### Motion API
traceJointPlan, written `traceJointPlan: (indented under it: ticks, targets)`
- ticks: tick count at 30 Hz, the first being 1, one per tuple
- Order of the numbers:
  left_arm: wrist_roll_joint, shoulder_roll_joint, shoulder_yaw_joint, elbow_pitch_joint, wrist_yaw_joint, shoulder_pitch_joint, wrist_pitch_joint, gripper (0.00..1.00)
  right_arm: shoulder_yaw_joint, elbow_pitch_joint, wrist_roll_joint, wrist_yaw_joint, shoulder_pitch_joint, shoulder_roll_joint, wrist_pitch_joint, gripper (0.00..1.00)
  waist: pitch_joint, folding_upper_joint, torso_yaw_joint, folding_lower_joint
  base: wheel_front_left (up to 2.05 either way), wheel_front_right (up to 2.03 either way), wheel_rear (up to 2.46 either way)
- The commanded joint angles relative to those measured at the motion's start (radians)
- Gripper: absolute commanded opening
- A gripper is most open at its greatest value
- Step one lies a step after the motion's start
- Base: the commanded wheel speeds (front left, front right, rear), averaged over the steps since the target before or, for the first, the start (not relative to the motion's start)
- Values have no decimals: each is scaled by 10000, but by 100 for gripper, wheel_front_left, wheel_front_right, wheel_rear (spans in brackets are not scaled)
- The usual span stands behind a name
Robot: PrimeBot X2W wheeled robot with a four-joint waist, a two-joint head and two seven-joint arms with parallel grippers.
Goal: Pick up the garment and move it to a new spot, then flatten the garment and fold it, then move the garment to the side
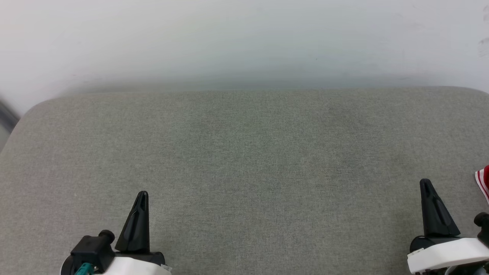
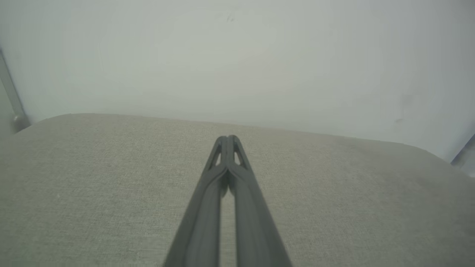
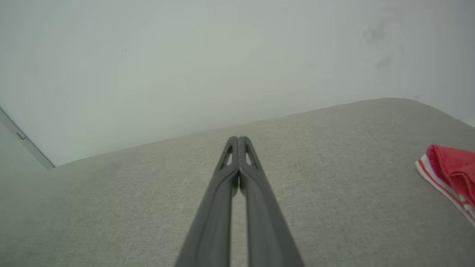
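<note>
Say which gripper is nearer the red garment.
The right gripper: the garment lies just to its right, the left gripper far across the grey cushion.

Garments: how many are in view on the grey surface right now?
1. The garment lies on the grey surface at the head view's right edge, right of the right end effector. The frame cuts it off, so more may be hidden.

A grey-beige woven fabric covers the bench (image 1: pixel 244 160), whose far corners are rounded. Behind it stands a plain pale wall (image 1: pixel 244 38), softly and evenly lit, with faint scuff marks (image 3: pixel 378 35). A grey strip (image 2: pixel 10 94) runs down the wall at the left.
</note>
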Motion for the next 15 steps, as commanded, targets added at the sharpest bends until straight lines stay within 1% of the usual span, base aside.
traceJointPlan:
  ticks: [1, 15]
  targets:
    - [-521, 77, 6, -77, 28, -227, 77, 0, -58, -89, 438, 0, -191, 1, 81, 0, -5, -1, 0, 0, 0, 0, 0]
    - [-3055, 199, 24, 405, -2, -572, 560, 0, -146, 206, 2564, -1, -436, 147, 590, 0, -52, -1, -8, 0, 0, 0, 0]
